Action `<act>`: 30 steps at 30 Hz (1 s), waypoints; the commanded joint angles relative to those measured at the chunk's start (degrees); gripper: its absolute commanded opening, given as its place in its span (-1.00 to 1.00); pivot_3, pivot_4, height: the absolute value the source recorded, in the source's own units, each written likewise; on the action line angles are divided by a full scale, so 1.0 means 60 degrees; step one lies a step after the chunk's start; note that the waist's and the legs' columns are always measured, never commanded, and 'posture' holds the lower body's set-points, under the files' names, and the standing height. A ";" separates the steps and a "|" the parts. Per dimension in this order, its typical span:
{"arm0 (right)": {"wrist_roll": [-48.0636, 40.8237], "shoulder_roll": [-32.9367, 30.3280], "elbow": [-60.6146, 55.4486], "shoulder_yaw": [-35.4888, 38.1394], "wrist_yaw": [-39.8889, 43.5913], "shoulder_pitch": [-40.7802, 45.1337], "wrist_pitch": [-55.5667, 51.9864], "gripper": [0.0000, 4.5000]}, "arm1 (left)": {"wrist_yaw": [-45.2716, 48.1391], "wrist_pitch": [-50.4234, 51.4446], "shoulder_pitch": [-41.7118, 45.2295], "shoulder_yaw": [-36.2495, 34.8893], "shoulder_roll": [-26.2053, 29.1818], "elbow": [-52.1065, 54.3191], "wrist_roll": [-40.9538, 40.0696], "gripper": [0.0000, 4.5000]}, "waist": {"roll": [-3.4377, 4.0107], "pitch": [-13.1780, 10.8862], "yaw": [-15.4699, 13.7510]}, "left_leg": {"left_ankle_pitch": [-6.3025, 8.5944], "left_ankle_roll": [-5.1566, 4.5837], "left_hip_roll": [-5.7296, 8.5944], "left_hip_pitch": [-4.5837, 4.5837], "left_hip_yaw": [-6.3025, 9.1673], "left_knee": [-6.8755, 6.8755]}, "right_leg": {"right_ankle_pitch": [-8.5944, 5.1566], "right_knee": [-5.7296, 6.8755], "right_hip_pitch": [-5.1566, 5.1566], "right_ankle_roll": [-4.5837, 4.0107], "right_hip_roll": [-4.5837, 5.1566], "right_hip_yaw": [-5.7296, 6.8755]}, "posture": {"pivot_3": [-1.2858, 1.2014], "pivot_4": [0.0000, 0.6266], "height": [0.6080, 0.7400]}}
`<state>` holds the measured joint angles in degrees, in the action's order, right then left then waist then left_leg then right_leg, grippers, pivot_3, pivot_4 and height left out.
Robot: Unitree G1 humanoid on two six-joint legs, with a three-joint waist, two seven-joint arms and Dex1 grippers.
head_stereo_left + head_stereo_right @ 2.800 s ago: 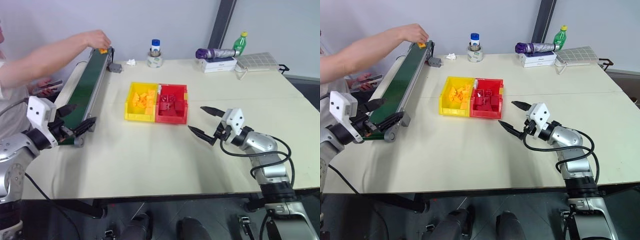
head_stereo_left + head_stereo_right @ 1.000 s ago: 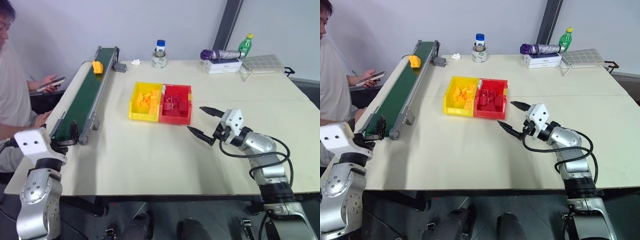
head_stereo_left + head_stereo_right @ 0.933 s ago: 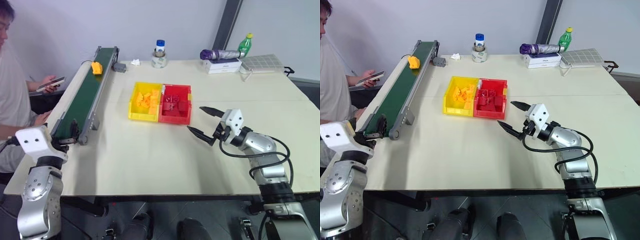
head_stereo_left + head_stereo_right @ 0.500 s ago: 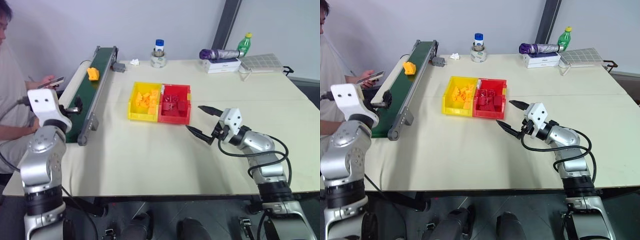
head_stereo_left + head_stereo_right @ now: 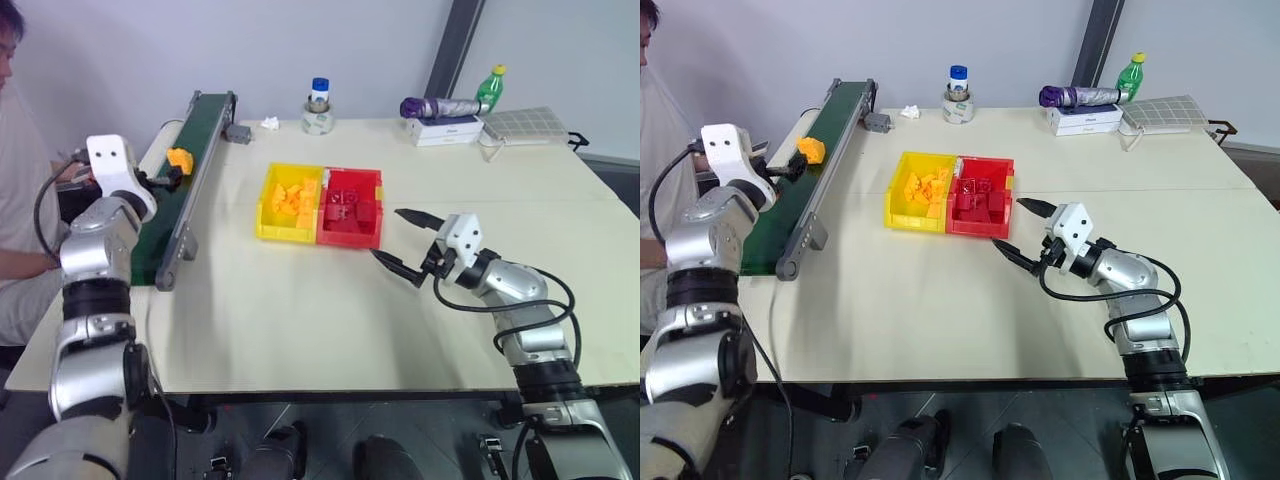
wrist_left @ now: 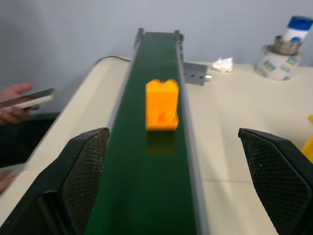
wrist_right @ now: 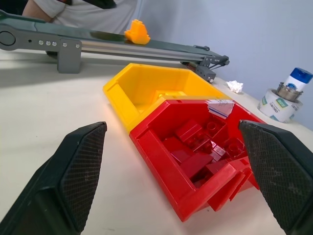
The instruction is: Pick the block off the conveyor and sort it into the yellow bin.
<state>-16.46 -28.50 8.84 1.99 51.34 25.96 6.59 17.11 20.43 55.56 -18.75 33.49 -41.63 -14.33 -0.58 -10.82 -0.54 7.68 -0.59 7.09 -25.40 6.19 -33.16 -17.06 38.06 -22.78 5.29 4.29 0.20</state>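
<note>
The yellow-orange block (image 6: 162, 105) rides upright on the dark green conveyor (image 5: 203, 125), about a third of the way down from its far end. My left gripper (image 5: 163, 179) hovers level over the belt just short of the block, open, both fingers (image 6: 85, 166) spread wider than the belt, nothing between them. The yellow bin (image 5: 285, 236) sits mid-table with several yellow bricks inside, joined to a red bin (image 5: 348, 239). My right gripper (image 5: 388, 234) hangs open above the table just right of the red bin, pointing at it.
A grey motor box (image 5: 238, 133) sticks out at the conveyor's far end. Along the table's back stand a blue-capped bottle in a tape roll (image 5: 318, 108), a folded umbrella on a box (image 5: 440, 108) and a green bottle (image 5: 487, 85). A person (image 5: 12, 160) sits left of the conveyor.
My left arm has moved from the conveyor's near end and reached forward along the belt. The block has travelled down the belt toward it. The right arm has stayed still.
</note>
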 commanded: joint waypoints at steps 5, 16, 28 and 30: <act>-0.0044 -0.0025 -0.0448 0.0065 -0.0061 0.0110 0.0069 1.00 | 0.0251 -0.1586 0.1424 0.0147 0.0466 -0.2471 0.0496 0.98 | 0.0000 0.0000 0.0035 | 0.0000 0.0000 0.0001 0.0001 0.0001 0.0002 | 0.0002 0.0003 0.0001 0.0003 0.0000 0.0000 | 0.03 -0.52 1.00; -0.0065 -0.0056 -0.0609 0.0093 -0.0141 -0.0047 -0.0007 1.00 | 0.0330 -0.1786 0.1194 0.0520 0.0168 -0.3328 0.0789 0.98 | 0.0000 0.0000 0.0059 | -0.0004 -0.0006 0.0002 0.0000 0.0001 -0.0001 | 0.0005 0.0009 0.0000 0.0009 0.0000 0.0000 | 0.03 -0.52 1.00; -0.0061 -0.0098 -0.0651 0.0108 -0.0150 -0.0092 -0.0061 1.00 | 0.1142 -0.1749 0.1072 0.0341 -0.0632 -0.1143 -0.0099 -0.40 | -0.0001 0.0000 -0.0005 | -0.0007 -0.0012 0.0002 -0.0002 0.0002 -0.0010 | 0.0007 0.0014 0.0003 0.0010 0.0001 0.0000 | 0.03 -0.52 1.00; -0.0060 -0.0090 -0.0629 0.0105 -0.0153 -0.0072 -0.0058 1.00 | 0.1446 -0.1465 0.1073 0.0647 -0.1109 -0.0213 -0.0242 -0.40 | -0.0001 0.0000 -0.0046 | -0.0002 -0.0004 0.0005 -0.0002 0.0003 -0.0019 | 0.0010 0.0012 0.0012 0.0016 0.0003 0.0001 | 0.03 -0.52 1.00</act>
<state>-16.45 -28.55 7.29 1.77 50.60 25.13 5.90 23.80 11.02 60.08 -16.06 27.89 -48.58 -14.12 -0.58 -10.82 -0.82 7.67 -0.60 7.13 -25.41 6.21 -33.31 -16.99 38.13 -22.67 5.41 4.32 0.21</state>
